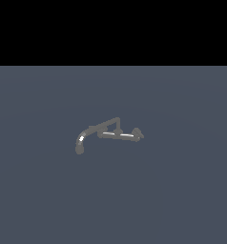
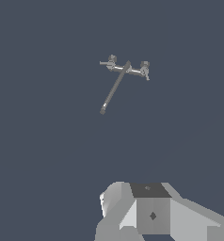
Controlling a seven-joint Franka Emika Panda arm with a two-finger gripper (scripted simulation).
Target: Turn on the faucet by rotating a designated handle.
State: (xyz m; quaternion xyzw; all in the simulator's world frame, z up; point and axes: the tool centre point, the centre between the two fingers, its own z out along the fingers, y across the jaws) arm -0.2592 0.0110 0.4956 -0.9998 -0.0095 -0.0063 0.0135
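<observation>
The fingers cannot be made out in either view, so it cannot be told whether they are spread or pressed together. The wrist view shows only the blocky body of the gripper (image 2: 151,212): pale grey and white faceted faces, a darker flat panel on its upper side, and a small dark diamond mark on the face toward the camera. The exterior view does not show the arm.

The faucet (image 1: 108,132) sits alone on a flat, matte slate-blue surface (image 1: 182,190), roughly at the middle of the exterior view and well apart from the gripper body in the wrist view. It is a small fixture of dark grey metal. In the exterior view a curved spout (image 1: 83,138) arcs down toward the exterior view's left, with a bright glint on the bend and a rounded, darker end. A thin slanted rod (image 1: 106,125) rises from the spout toward the exterior view's right. Below it runs a horizontal bar (image 1: 119,135) with a bright streak along its length, ending at the exterior view's right in a small knob (image 1: 138,133).

In the wrist view the same fixture (image 2: 125,69) shows as a short crossbar with a small knobbed fitting at each end, and a long straight grey tube (image 2: 115,89) running from its middle to a small dark tip.

No containers appear in either view. Above the surface, the exterior view is plain black.
</observation>
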